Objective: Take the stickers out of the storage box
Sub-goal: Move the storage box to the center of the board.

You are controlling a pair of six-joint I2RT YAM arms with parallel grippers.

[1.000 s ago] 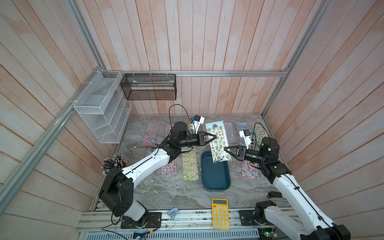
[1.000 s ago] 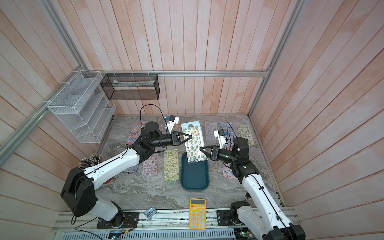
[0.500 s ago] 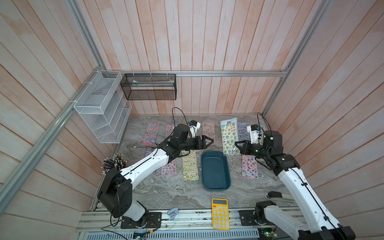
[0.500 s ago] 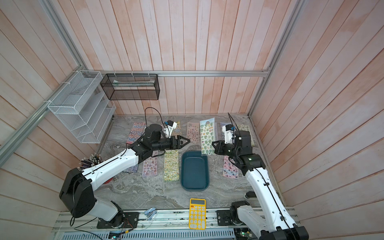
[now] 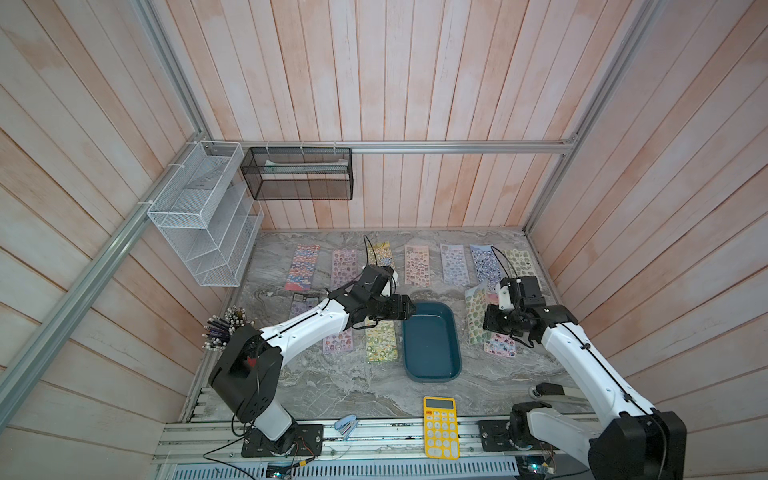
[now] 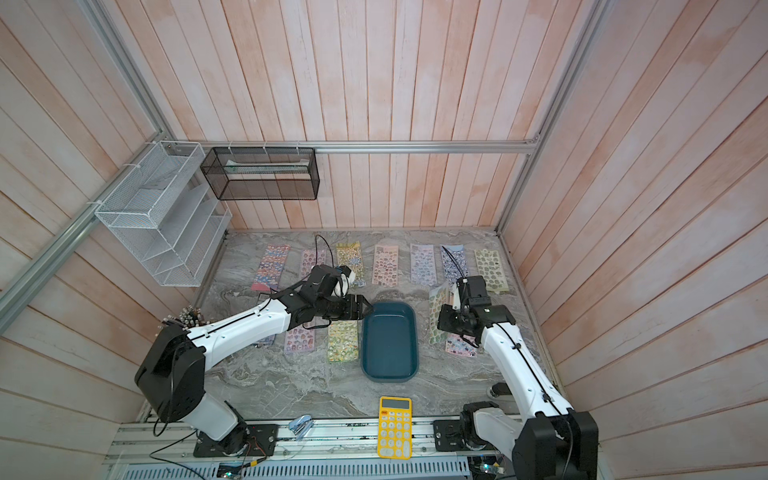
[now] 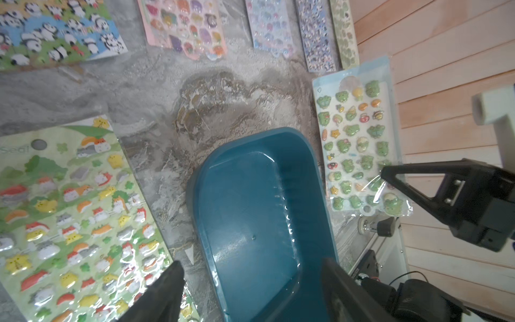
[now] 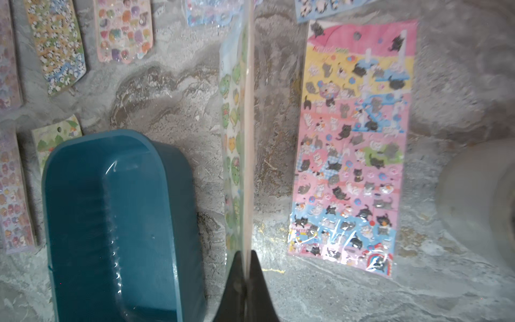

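The right gripper (image 8: 246,254) pinches one end of a frog sticker sheet (image 7: 359,145), held on edge just ahead of it between the blue box (image 8: 111,209) and a flat pink cat sheet (image 8: 354,145), while the left gripper (image 7: 250,263) hangs with jaws wide over the box's far end, other stickers (image 5: 417,264) lying flat beyond it.

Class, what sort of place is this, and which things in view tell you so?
Probably a robot test cell staged as a stationery desk: left arm and right arm mounted on a front rail, plank walls framed by aluminium bar, plus sticker sheets, a yellow calculator and a wire rack.
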